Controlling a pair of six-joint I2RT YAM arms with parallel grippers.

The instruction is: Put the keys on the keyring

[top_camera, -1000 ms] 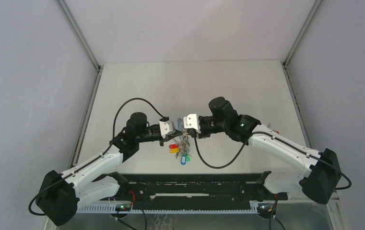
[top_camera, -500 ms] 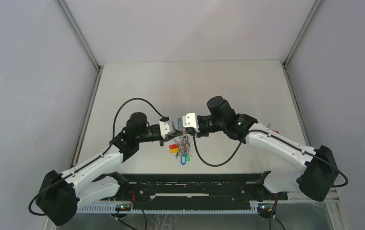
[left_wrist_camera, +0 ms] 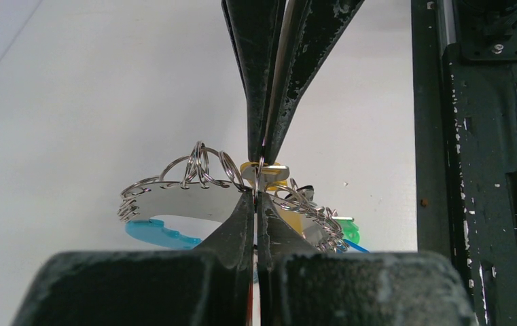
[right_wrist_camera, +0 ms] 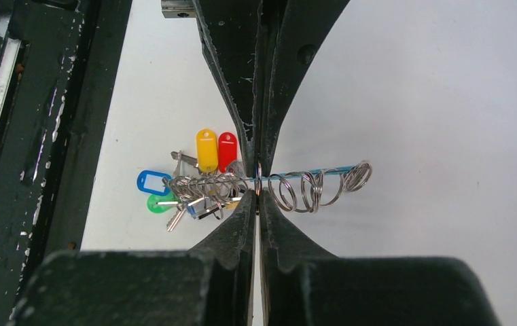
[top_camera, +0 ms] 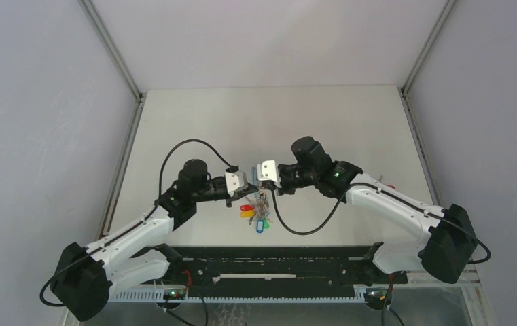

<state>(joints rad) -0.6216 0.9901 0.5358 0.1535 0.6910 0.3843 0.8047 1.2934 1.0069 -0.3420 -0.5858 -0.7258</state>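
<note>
Above the middle of the counter [top_camera: 310, 115], in the top view, the 2 arms meet nose to nose. The left tool [top_camera: 245, 182] points toward 3 o'clock and the right tool [top_camera: 264, 178] toward 9 o'clock. The keyring [top_camera: 261, 198] is held between them, off the counter, and its bunch of tagged keys hangs toward 6 o'clock from the meeting point.

In the left wrist view, the left tool [left_wrist_camera: 257, 198] is closed to a hairline on the keyring's flat silver band [left_wrist_camera: 181, 202]. Small split rings line the band's edge, and its cyan section [left_wrist_camera: 160, 232] shows at 8 o'clock from the tips. The right tool's fingers [left_wrist_camera: 289, 88] come down from 12 o'clock, also pressed together, and nip the same spot from the far side.

In the right wrist view, the right tool [right_wrist_camera: 258, 197] is fully closed with a small split ring at its tips. Whether it grips that ring alone or the band too cannot be told. The keyring [right_wrist_camera: 310, 182] shows edge-on here, a thin line running toward 3 o'clock with split rings along it.

The keys [right_wrist_camera: 206, 151] sit in the bunch at 10 o'clock from these tips. Their yellow tag and red tag [right_wrist_camera: 227, 151] lie side by side, touching. Whether they are threaded on cannot be told. A blue tag [right_wrist_camera: 152, 182] and a green tag [right_wrist_camera: 152, 203] lie toward 9 o'clock.
</note>
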